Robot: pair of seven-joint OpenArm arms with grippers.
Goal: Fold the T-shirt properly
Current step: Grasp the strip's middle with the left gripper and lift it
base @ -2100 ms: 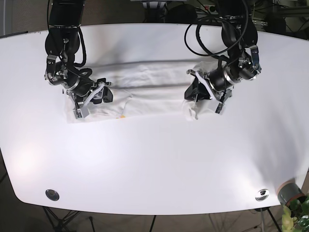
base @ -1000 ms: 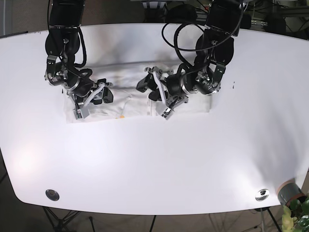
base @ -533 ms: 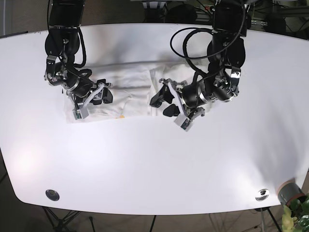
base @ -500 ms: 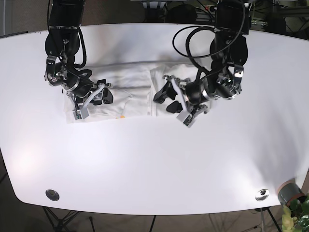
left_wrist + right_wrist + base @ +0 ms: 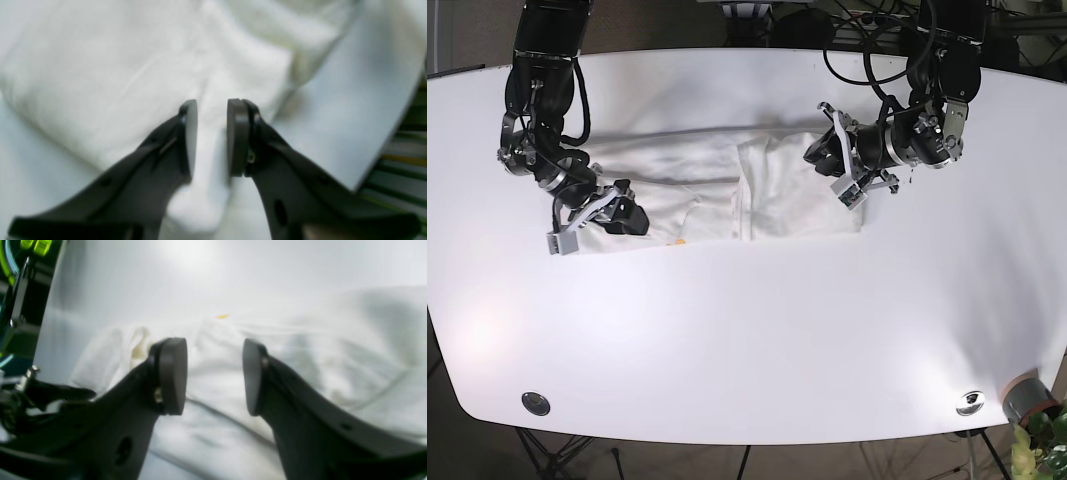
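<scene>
The white T-shirt (image 5: 687, 175) lies as a long band across the far half of the white table (image 5: 747, 340). Its right part (image 5: 797, 200) is folded over, ending in a straight edge near the middle. My left gripper (image 5: 842, 172) hovers over that folded part, near its right end. In the left wrist view the left gripper (image 5: 211, 136) is open by a narrow gap, with the T-shirt (image 5: 116, 66) below it. My right gripper (image 5: 597, 218) is at the shirt's left end. It is open (image 5: 215, 376) just above the wrinkled cloth (image 5: 317, 340).
A small yellow tag (image 5: 679, 241) shows at the shirt's near edge. Two metal discs (image 5: 535, 403) (image 5: 970, 402) sit near the table's front corners. A grey cup (image 5: 1027, 395) and a plant stand off the front right corner. The table edge (image 5: 383, 150) runs far to the right of the left gripper.
My left gripper carried the shirt's right end leftward, let it go, and drew back to the right. The right gripper slid slightly left and toward the front.
</scene>
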